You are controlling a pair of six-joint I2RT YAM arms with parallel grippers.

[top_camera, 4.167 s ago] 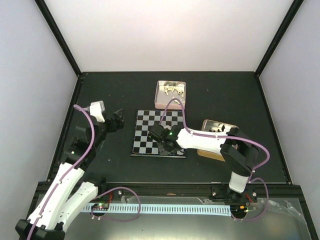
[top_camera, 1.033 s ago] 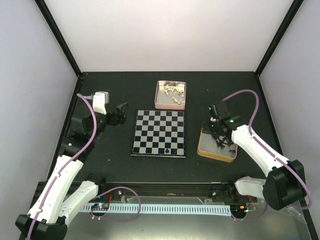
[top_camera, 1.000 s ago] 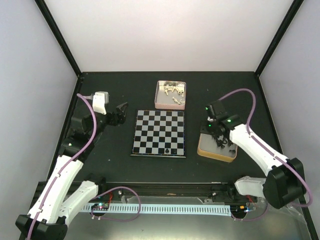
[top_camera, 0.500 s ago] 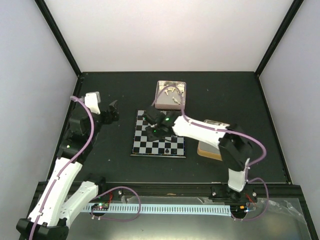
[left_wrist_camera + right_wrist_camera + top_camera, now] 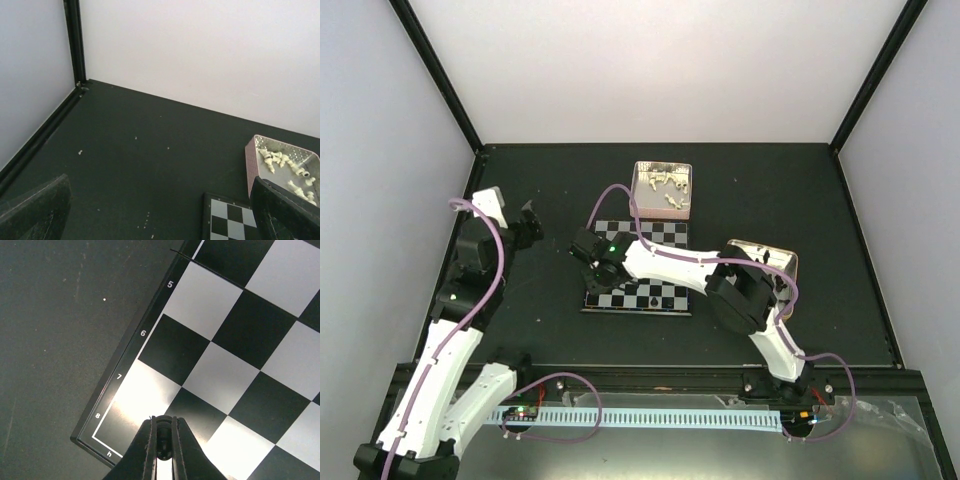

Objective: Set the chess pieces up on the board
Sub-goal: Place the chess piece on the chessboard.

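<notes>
- The board lies flat on the dark table, roughly at its centre.
- The right gripper is over the board's near-left corner, where the edge marks 7, 8 and h show in the right wrist view.
- Its fingers are drawn nearly together and clamp a small black piece. Whether the piece touches the board cannot be told.
- The right arm lies across the board from the right side and hides part of the checks.
- A second black piece stands upright in the board's nearest row, right of the middle.
- The left gripper is raised well left of the board, off its far-left corner.
- Its fingers are spread wide with nothing between them.
- A tin sits just beyond the board's far edge and holds loose cream pieces.
- A second tin lies right of the board, partly covered by the right arm. Its contents cannot be made out.
</notes>
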